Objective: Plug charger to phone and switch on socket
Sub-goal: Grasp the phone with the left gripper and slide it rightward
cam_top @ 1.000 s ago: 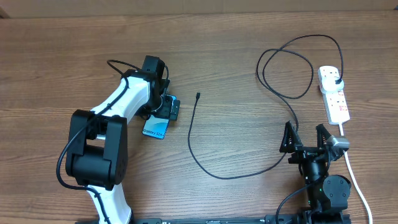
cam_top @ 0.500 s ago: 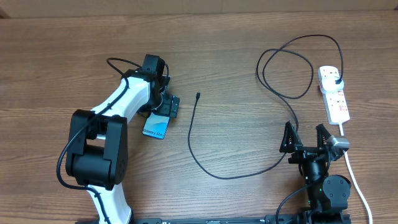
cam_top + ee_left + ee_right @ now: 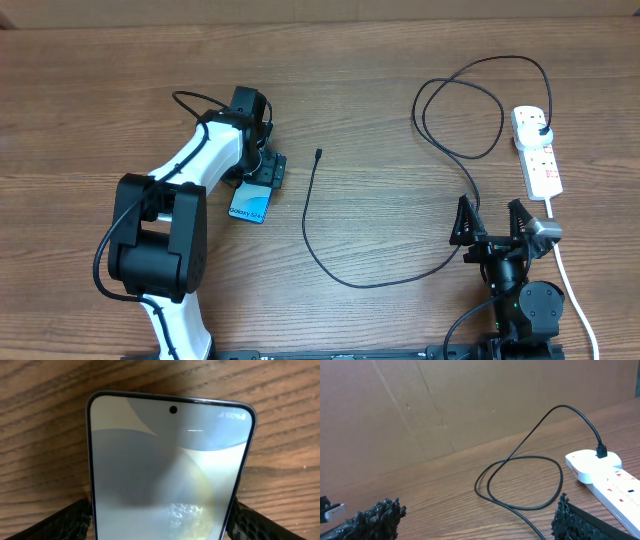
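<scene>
The phone [image 3: 250, 206] lies flat on the wooden table, light blue screen up. It fills the left wrist view [image 3: 170, 460]. My left gripper [image 3: 266, 172] is at the phone's far end, its two fingers [image 3: 162, 512] pressed against the phone's long edges. The charger cable [image 3: 308, 225] lies loose on the table, its small connector tip [image 3: 317, 154] right of the phone. Its black plug [image 3: 541, 128] sits in the white socket strip [image 3: 540, 165] at the far right. My right gripper [image 3: 492, 222] is open and empty, near the table's front edge. The cable loop [image 3: 520, 480] and the strip [image 3: 605, 472] also show in the right wrist view.
The strip's white cord [image 3: 565, 270] runs down the right side, past the right arm's base. A brown cardboard wall [image 3: 470, 405] stands behind the table.
The left gripper's fingers have drawn in slightly around the phone's end. The phone, the cable and the right arm have not moved.
</scene>
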Robot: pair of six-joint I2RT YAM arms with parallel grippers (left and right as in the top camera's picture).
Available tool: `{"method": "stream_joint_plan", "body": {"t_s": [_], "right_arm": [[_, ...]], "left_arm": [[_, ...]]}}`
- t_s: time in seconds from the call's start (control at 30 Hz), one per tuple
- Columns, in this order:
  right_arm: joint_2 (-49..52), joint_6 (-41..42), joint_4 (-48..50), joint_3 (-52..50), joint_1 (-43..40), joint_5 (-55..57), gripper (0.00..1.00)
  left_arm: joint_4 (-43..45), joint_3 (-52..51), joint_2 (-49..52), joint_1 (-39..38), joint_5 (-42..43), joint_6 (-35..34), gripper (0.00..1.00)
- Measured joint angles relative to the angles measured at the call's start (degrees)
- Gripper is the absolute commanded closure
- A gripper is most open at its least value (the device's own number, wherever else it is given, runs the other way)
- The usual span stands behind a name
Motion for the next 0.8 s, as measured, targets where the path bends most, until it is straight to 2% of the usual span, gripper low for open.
{"method": "stream_joint_plan", "body": {"t_s": [0.1,0.57,0.8], "right_arm": [[0.0,0.0,0.0,0.0,0.0,0.0,0.00],[0.0,0.0,0.0,0.0,0.0,0.0,0.00],[0.0,0.0,0.0,0.0,0.0,0.0,0.00]], "left_arm": [[0.2,0.1,0.1,0.0,-0.3,-3.0,0.21],[-0.4,0.5,0.3,0.3,0.8,-13.9,0.12],[-0.7,0.5,0.3,0.3,0.9,-13.2,0.12]]}}
